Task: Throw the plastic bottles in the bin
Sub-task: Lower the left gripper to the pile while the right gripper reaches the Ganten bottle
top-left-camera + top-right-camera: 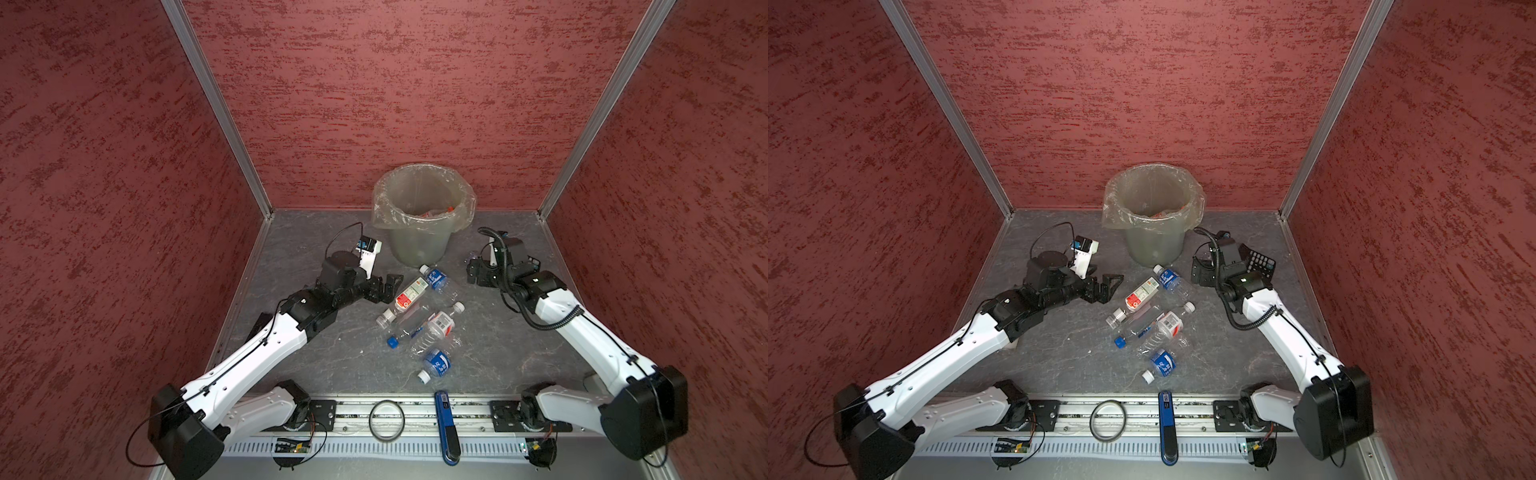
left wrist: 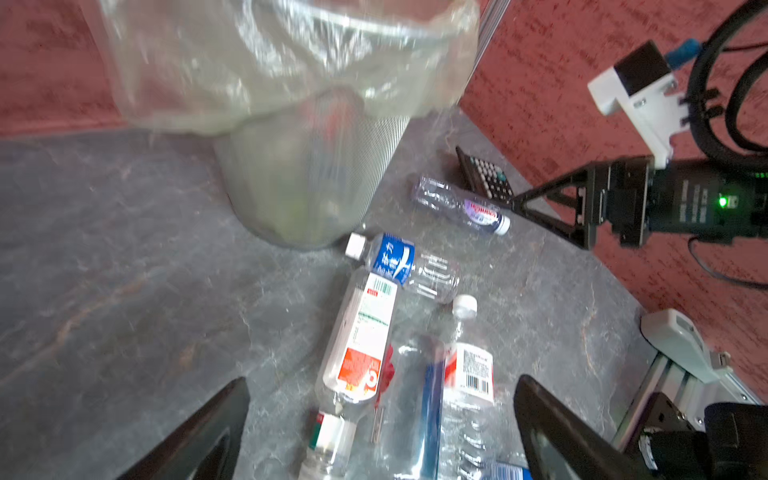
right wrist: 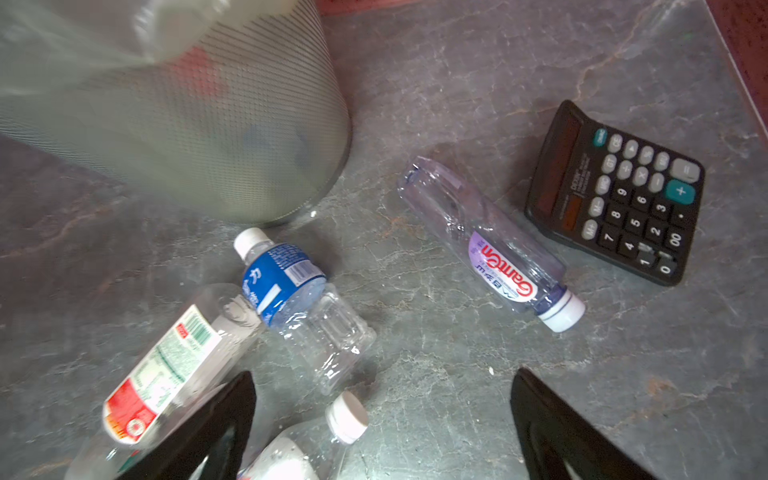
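Grey stone-patterned counter (image 1: pixel 332 357) carries everything. The bin (image 1: pixel 415 249) stands upright at the middle of both top views, against the back wall, with its clear bag (image 1: pixel 382 208) folded over the rim. Red and clear bits show inside it, too small for me to tell apart.

Just below the bin, five bottles lie on their sides in a loose cluster:
- a blue-label bottle (image 1: pixel 436 279) lies nearest the bin, its white cap toward it
- a red-and-white-label bottle (image 1: pixel 409 296) lies close against that one on the left
- a blue-capped bottle (image 1: pixel 410 327) and a barcode-label bottle (image 1: pixel 439 325) lie side by side below those two
- a second blue-label bottle (image 1: pixel 436 365) lies lowest in the frame

My left hand (image 1: pixel 392 287) sits left of the cluster, well above the counter. Its fingers are spread wide and hold nothing; it doesn't touch the bottles. My right hand (image 1: pixel 1200 270) hangs to the right of the bin, also spread wide and empty.

From its wrist camera I see a sixth, purple-label bottle (image 3: pixel 494 245) lying on the counter between the bin and a black calculator (image 3: pixel 619 195), just beside the calculator
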You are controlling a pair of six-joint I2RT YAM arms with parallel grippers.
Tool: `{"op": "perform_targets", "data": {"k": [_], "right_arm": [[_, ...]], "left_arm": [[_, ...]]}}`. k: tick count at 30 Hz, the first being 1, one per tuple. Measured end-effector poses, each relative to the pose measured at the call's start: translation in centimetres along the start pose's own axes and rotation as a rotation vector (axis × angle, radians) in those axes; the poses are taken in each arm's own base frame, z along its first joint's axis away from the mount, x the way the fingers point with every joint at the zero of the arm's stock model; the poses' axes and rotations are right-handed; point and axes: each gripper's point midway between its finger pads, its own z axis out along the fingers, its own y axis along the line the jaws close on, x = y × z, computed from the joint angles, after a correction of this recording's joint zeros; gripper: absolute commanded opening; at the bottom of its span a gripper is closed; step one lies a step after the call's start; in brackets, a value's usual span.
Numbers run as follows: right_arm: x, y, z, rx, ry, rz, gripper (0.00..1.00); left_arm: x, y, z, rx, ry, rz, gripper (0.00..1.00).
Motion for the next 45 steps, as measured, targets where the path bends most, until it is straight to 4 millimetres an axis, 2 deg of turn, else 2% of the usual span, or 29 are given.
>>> {"op": "perform_targets", "data": {"k": [4,8,12,15,19,26,28,33,45], "right_arm": [[-0.3,-1.4,2.8,0.092,0.042,-0.024,0.98],[-2.1,-3.5,4.4,0.145,0.048,-0.011,0.98],[-4.0,-5.0,7.4,0.19,0.057,-0.026,0.99],[-3.2,-5.6,9.9,0.208,0.101,-0.06,0.98],[-1.8,-6.3,12.0,0.211,0.153,-0.093,0.98],[-2.4,-7.7,13.1,0.168,0.137,-0.063,0.98],[-2.5,-7.8,13.4,0.151,0.132,-0.053,0.95],[-1.5,-6.7,14.3,0.076,0.154,-0.042,0.92],[0.8,-6.0,15.4,0.029,0.228,-0.009,0.82]], "left_arm": [[2.7,-0.2,0.6,0.023,0.069,-0.026,1.0],[2.7,0.3,0.1,0.027,0.066,-0.058,1.0],[2.3,0.9,-0.7,0.032,0.045,-0.087,1.0],[2.3,1.4,-0.9,0.034,0.042,-0.106,1.0],[2.5,2.1,-0.9,0.039,0.049,-0.142,0.99],[3.4,2.0,-0.6,0.066,0.076,-0.17,0.99],[3.4,2.3,-0.4,0.068,0.08,-0.186,0.99],[3.1,3.3,-0.2,0.066,0.077,-0.232,0.99],[3.1,3.0,0.3,0.094,0.088,-0.262,1.0]]}}
